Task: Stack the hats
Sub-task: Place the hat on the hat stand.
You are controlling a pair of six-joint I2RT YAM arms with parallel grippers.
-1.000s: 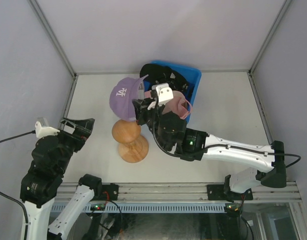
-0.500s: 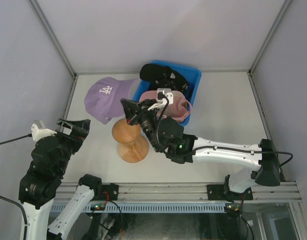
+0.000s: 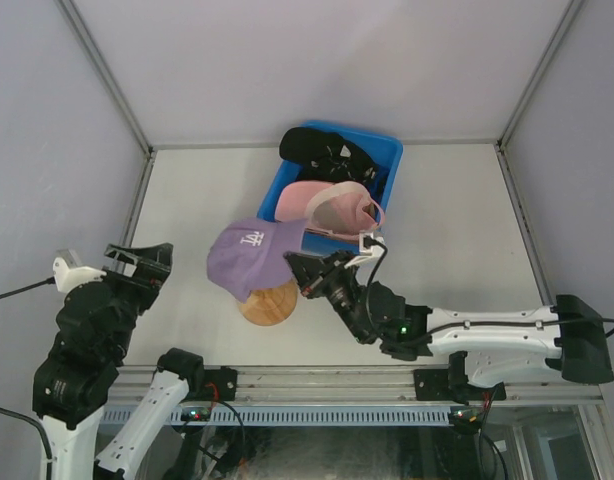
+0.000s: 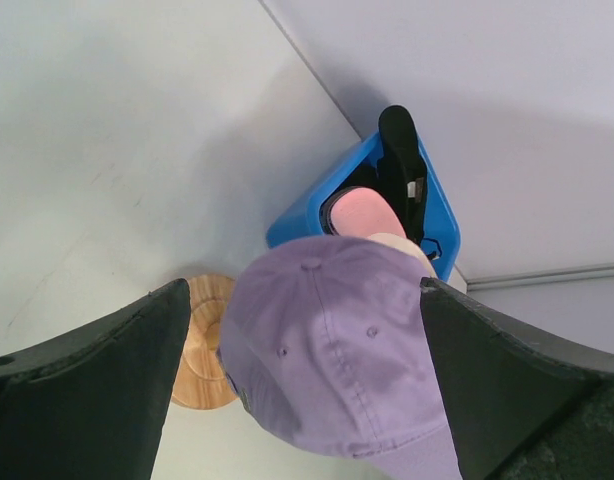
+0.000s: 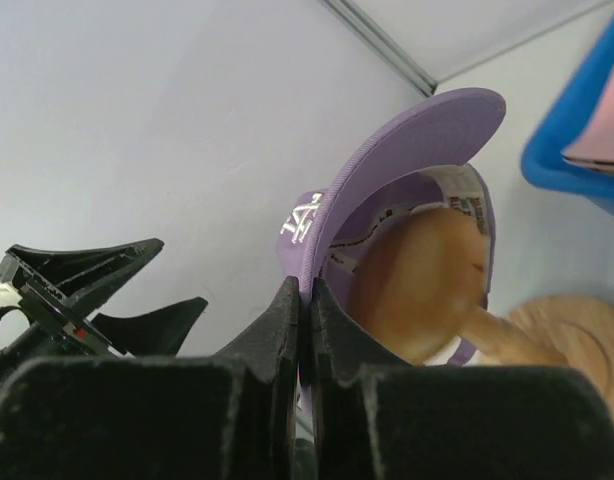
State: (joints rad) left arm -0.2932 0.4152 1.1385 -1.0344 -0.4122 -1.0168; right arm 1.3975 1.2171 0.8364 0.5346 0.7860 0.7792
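Observation:
A lavender hat (image 3: 249,256) with a white logo sits tilted over the round top of the wooden stand (image 3: 271,302). My right gripper (image 3: 299,268) is shut on the edge of its brim. In the right wrist view the fingertips (image 5: 290,296) pinch the lavender hat (image 5: 407,130), and the wooden head (image 5: 417,280) sits partly inside it. A pink hat (image 3: 332,205) and a black hat (image 3: 322,150) lie in the blue bin (image 3: 391,160). My left gripper (image 3: 139,265) hangs open at the left, apart from the hat and holding nothing. Its view frames the lavender hat (image 4: 337,340).
The blue bin (image 4: 297,215) stands at the back of the table against the rear wall, just behind the stand. The stand's wooden base (image 4: 202,340) rests on the white tabletop. Grey enclosure walls close in the left, right and back.
My right gripper carried the lavender hat from beside the bin out to the left, then back and down onto the wooden stand. The left arm barely shifted.

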